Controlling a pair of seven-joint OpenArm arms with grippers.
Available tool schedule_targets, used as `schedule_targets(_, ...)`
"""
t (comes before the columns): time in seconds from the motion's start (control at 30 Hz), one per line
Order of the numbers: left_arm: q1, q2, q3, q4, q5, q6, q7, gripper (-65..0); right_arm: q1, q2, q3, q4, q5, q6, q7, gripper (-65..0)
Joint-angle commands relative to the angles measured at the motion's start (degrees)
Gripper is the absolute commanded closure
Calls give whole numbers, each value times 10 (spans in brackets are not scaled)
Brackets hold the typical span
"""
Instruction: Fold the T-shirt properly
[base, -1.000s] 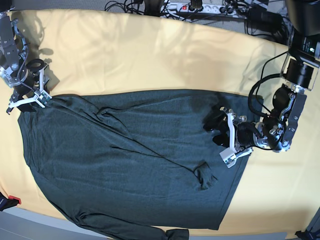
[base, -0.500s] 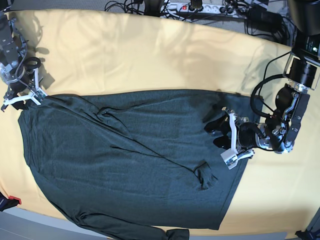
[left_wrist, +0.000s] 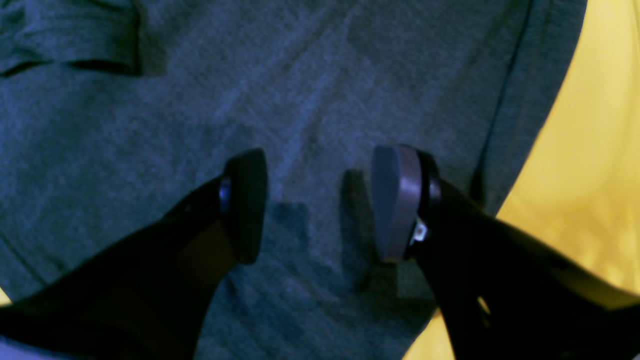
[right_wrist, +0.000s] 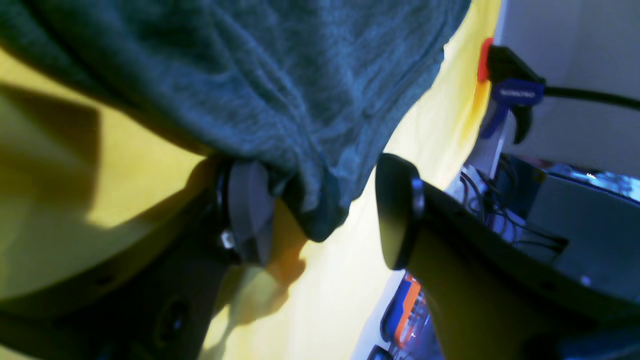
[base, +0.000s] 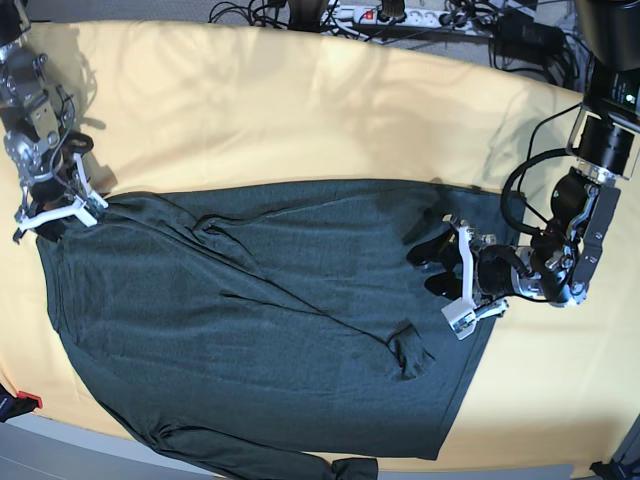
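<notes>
Yellow-covered table (base: 300, 110) under spread dark T-shirt (base: 260, 320).

A yellow cloth (base: 300, 110) covers the table, lightly wrinkled. Beyond its far edge lie a white power strip (base: 390, 14) and tangled black cables (base: 270, 12). The right wrist view shows a blue clamp with an orange tip (right_wrist: 505, 95) at the cloth's edge.

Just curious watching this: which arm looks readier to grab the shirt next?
The right gripper, I'd guess: a corner of the T-shirt hangs between its open jaws. The left gripper is open above flat cloth, with no edge between its jaws.
</notes>
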Motion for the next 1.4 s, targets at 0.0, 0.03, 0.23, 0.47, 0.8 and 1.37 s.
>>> schedule_targets(0.0, -17, -8, -7, 8, -11, -3, -11, -338, 10, 10, 4, 3, 21, 20, 2, -342)
schedule_targets(0.03, -17, -8, -7, 8, -12, -3, -11, -338, 12, 10, 4, 3, 39, 39, 2, -342)
schedule_targets(0.23, -8, -7, -7, 8, -52, -3, -10, -338, 12, 9, 4, 3, 91, 84, 6, -196)
schedule_targets(0.47, 2, -8, -7, 8, -60, -3, 11, -194, 12, 10, 4, 3, 88, 18, -11, 0)
schedule_targets(0.8, 3, -49, -7, 82, -105, -3, 80, 0, 11, 10, 4, 3, 88, 25, -25, 0)
schedule_targets(1.37, 4, -231, 116, 277, -49, -3, 196, -103, 10, 10, 4, 3, 88, 25, -33, 0)
